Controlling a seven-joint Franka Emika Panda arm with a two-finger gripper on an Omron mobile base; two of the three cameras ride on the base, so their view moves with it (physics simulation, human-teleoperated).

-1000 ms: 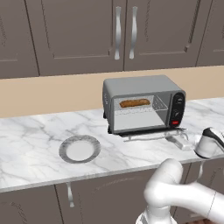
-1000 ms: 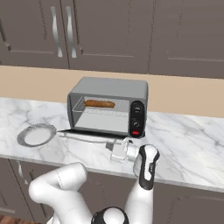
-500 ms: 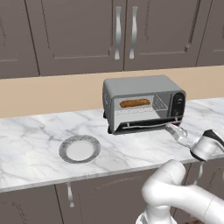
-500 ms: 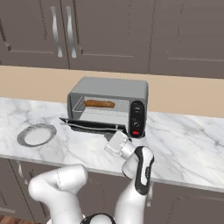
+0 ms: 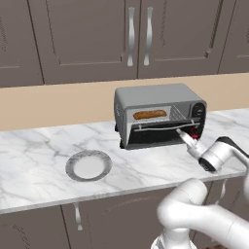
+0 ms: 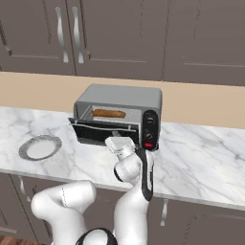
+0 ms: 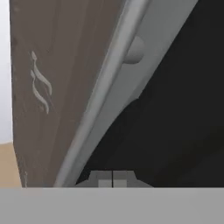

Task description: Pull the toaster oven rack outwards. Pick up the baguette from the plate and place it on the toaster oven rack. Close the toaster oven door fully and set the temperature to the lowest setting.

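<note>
Marble counter (image 5: 39, 160) has open room left of the toaster oven (image 5: 158, 114), with front edge space near the plate (image 5: 88, 165). Toaster oven door (image 5: 158, 133) is tilted up, nearly shut, top gap remaining. Baguette (image 5: 149, 115) sits inside on the toaster oven rack (image 5: 175, 114). Gripper (image 5: 183, 135), clenched and holding nothing, is against the door's outer face, right of the middle.
</note>
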